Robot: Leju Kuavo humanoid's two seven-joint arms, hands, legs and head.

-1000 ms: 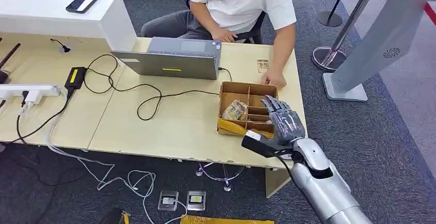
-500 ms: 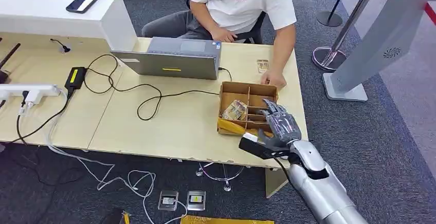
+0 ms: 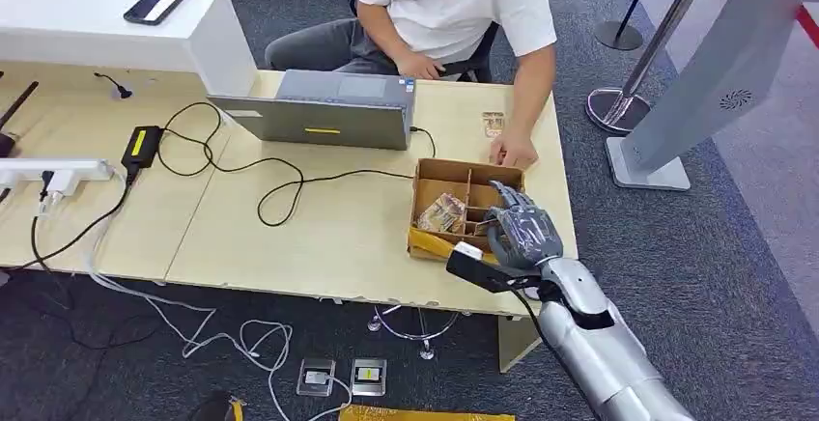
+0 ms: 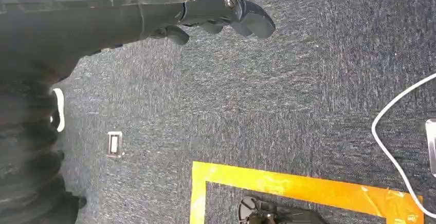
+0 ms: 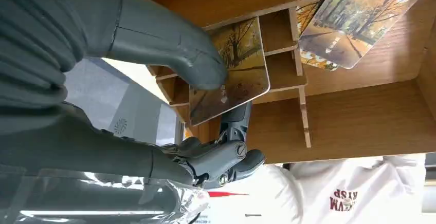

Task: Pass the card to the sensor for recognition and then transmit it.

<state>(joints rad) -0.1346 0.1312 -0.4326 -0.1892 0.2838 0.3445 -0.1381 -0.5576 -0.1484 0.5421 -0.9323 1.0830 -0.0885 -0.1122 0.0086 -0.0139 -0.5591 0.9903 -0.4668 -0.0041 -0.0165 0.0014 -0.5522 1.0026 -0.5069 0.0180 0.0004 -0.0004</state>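
Note:
My right hand (image 3: pixel 526 228) reaches into the slotted right side of a divided cardboard box (image 3: pixel 439 172) at the table's front right. In the right wrist view its thumb (image 5: pixel 159 41) presses on a card (image 5: pixel 239 75) printed with autumn trees, and dark fingers (image 5: pixel 226 157) lie behind the card, so the hand pinches it among the box's dividers. More autumn cards (image 5: pixel 355 23) lie loose in the neighbouring compartment (image 3: pixel 441 211). My left hand (image 4: pixel 221 13) hangs over the carpet, fingers apart, holding nothing.
A seated person in a white shirt rests a hand (image 3: pixel 512 151) just beyond the box, beside another card (image 3: pixel 494 124) on the table. An open laptop (image 3: pixel 324 112), black cables and a power brick lie to the left. A grey slanted kiosk (image 3: pixel 715 83) stands on the right.
My right hand has moved left and forward, from the box's right edge down into its slotted compartments. The person and the box have stayed put.

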